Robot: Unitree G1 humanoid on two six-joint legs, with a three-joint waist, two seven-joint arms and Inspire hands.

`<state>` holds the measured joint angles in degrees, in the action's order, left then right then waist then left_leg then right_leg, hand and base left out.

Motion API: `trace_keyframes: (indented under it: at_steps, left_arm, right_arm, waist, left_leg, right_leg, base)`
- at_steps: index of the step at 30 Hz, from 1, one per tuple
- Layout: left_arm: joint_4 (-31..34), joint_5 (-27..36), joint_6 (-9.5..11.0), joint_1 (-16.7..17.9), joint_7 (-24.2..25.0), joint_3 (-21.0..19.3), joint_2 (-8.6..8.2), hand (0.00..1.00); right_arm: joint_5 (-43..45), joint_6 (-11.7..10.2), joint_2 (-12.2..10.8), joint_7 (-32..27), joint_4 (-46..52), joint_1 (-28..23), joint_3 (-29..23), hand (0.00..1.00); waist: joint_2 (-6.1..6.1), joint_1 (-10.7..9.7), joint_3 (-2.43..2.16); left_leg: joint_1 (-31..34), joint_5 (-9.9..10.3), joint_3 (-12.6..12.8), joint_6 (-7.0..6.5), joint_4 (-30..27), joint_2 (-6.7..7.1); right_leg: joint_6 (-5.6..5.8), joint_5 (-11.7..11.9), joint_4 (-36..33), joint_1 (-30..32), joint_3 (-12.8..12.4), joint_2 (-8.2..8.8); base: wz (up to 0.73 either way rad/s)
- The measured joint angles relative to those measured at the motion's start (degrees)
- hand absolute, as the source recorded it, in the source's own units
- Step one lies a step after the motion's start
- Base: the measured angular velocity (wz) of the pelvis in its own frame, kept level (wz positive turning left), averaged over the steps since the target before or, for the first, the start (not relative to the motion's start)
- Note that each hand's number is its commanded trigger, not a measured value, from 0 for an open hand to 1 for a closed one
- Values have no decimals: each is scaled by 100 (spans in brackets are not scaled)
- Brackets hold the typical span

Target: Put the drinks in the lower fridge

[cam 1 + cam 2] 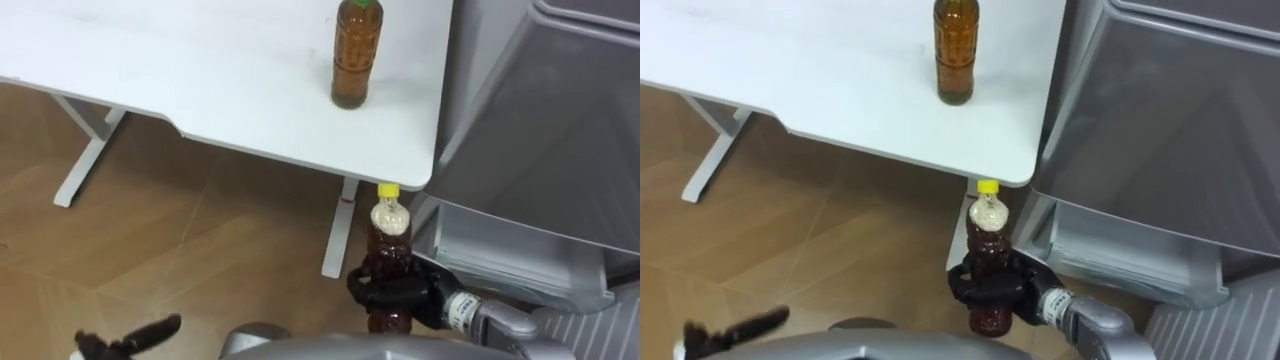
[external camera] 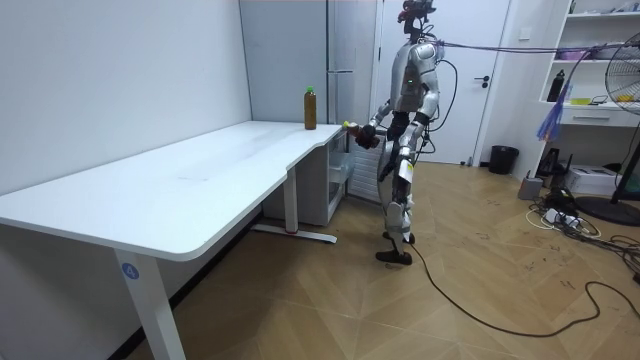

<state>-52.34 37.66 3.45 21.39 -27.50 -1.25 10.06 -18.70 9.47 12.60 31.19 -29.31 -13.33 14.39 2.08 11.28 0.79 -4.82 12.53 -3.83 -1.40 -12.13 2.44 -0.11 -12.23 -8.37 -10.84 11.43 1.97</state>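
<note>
Roughly halfway at best, by my reading: no drink can be seen inside the fridge (image 1: 560, 120) yet. The right hand (image 1: 400, 292) has its fingers wrapped around the middle of a yellow-capped bottle (image 1: 390, 235) of dark drink. It holds the bottle tilted well over, cap toward the table, low and near the robot, just off the near right corner of the white table (image 1: 200, 70) and left of the fridge front. A second bottle (image 1: 357, 55), green-capped and amber, stands upright on the table's far right part, well apart from either hand, so it is not yet dealt with. The left hand (image 1: 140, 337) shows at the near left with its fingers stretched out and holding nothing. At the fridge's foot, the lower compartment (image 1: 500, 250) looks pulled open, showing a pale inner ledge, though what lies inside is hidden. In the room view the robot stands at the table's far end, facing the fridge. What is left, then, is to place the held bottle in the lower compartment, fetch the one on the table and put it in too.
</note>
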Motion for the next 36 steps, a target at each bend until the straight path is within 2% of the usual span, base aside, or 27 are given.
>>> trace_keyframes:
  at_steps: [3,5,8,10,11,13,15,19,23,25,27,31,36]
  left_arm:
    - [-485,335,-297,106,473,-385,-11,0]
    - [-687,315,-464,108,741,-459,-15,0]
    - [-971,190,-748,82,1178,-451,-102,0]
    - [-1006,-378,-931,92,1428,-410,-181,0]
    - [-1007,-816,-1060,6,1586,-381,-194,0]
    - [-1005,-1383,-1162,-138,1726,-288,-214,0]
    - [-1000,-2160,-1191,-329,1819,-140,-227,0]
    - [-948,-3106,-1175,-661,1836,350,-188,0]
    - [-944,-3237,-1060,-966,1925,410,-175,0]
    - [-933,-3245,-953,-947,1923,440,-174,0]
    - [-933,-3245,-949,-929,1929,440,-174,0]
    - [-935,-3283,-941,-885,1954,439,-174,0]
    - [-935,-3284,-937,-863,1975,439,-178,0]
  right_arm:
    - [7,138,4,1,-203,57,-100,100]
    - [7,224,2,1,-210,38,-205,100]
    - [-9,315,-9,3,-223,63,-273,100]
    - [-28,312,-51,3,-400,142,-277,100]
    - [-120,312,-63,-25,-554,156,-276,100]
    - [-170,312,-58,-158,-634,147,-295,100]
    - [-303,301,-131,-337,-850,148,-460,100]
    - [-935,276,-137,-796,-1191,167,-454,100]
    - [-1336,102,-154,-1167,-1336,212,-459,100]
    - [-1778,22,-167,-1423,-1515,263,-542,100]
    - [-2083,17,-188,-1648,-1557,266,-715,100]
    - [-2806,-26,-192,-2108,-1666,286,-991,100]
    - [-3205,-136,-224,-2478,-1747,320,-1065,100]
  waist:
    - [-34,-9,1]
    - [-94,-11,-2]
    - [-166,-67,-58]
    - [-175,-196,-59]
    - [-191,-255,-77]
    - [-155,-386,-58]
    - [-152,-558,-64]
    - [-90,-776,-79]
    - [-75,-850,-85]
    - [-86,-945,-85]
    - [-97,-973,-47]
    - [-123,-984,-39]
    - [-131,-981,-33]
  left_leg:
    - [11,10,1,-12,-22,1]
    - [26,16,16,-17,-16,0]
    - [108,16,48,-20,-52,-5]
    - [141,14,28,-18,-106,-5]
    - [165,16,3,-16,-146,-3]
    - [249,15,-12,-15,-189,-2]
    - [351,13,-20,-15,-260,5]
    - [402,8,1,-25,-276,18]
    - [417,7,46,-27,-266,10]
    - [367,6,52,-28,-233,14]
    - [317,6,65,-30,-173,12]
    - [308,5,80,-31,-133,5]
    - [303,5,93,-31,-113,4]
  right_leg:
    - [0,0,-2,1,-41,-1]
    - [1,0,-18,7,-61,0]
    - [2,-1,-37,81,-59,4]
    - [1,0,-38,75,-37,3]
    - [1,0,-37,78,-22,1]
    - [0,-1,-33,101,-17,-5]
    - [-1,-1,-34,163,-26,-9]
    - [4,1,-31,209,-28,4]
    - [7,7,-39,261,-92,-1]
    - [15,12,-38,256,-116,2]
    - [17,13,-38,238,-126,2]
    - [17,13,-35,268,-148,-3]
    - [17,13,-32,297,-156,-3]
  base:
    - [0]
    - [-4]
    - [-3]
    - [10]
    - [19]
    - [14]
    - [6]
    - [2]
    - [-8]
    - [-5]
    - [-5]
    - [-1]
    - [0]
